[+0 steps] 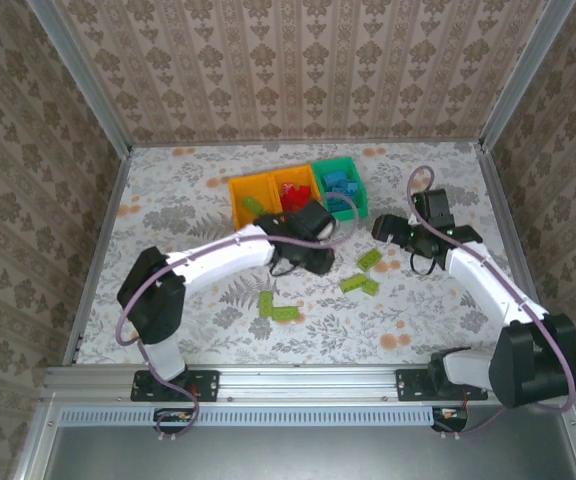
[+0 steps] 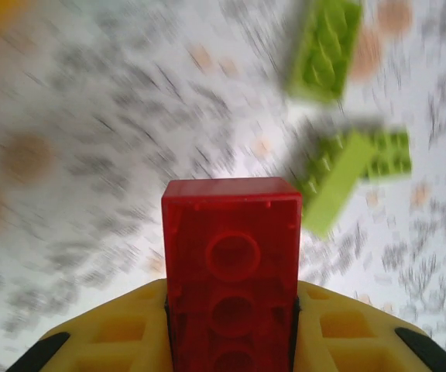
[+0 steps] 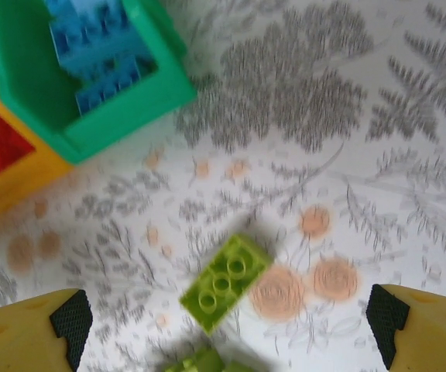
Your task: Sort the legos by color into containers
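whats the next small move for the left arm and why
Probably carry the red brick, clamped in the left gripper, over the middle orange-yellow bin and let go there, since red bricks already lie in it.

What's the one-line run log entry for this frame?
left hand: shut on red lego | right hand: open over lime lego | green bin: blue legos inside

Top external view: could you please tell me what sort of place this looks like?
Probably a purpose-built robot test cell, not a home: aluminium frame posts, wallpaper-print wall panels, and a floral tabletop fronted by a mounting rail.
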You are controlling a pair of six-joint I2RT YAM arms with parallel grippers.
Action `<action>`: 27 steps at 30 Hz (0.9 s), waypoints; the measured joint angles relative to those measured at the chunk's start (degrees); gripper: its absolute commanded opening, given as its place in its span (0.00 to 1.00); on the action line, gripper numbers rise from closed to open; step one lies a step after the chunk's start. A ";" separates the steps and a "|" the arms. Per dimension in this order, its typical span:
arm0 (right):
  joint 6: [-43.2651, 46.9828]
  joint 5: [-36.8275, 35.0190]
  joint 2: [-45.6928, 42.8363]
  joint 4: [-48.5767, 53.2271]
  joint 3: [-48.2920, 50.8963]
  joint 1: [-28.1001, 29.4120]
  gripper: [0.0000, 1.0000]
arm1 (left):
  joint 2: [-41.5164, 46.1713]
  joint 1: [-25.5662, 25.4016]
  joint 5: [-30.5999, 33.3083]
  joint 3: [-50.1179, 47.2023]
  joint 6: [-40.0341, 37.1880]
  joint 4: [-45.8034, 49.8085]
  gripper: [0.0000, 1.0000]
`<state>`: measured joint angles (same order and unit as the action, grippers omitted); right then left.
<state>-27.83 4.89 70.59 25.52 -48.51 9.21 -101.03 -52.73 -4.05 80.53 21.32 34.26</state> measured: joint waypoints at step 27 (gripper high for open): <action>-22.27 -7.76 5.95 -5.03 8.79 12.81 0.91 | -27.54 21.35 -5.40 34.21 -5.84 3.82 0.63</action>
<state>-50.11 -2.87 76.53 20.49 -39.72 22.02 -128.57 -31.38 -9.45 114.74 15.49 38.09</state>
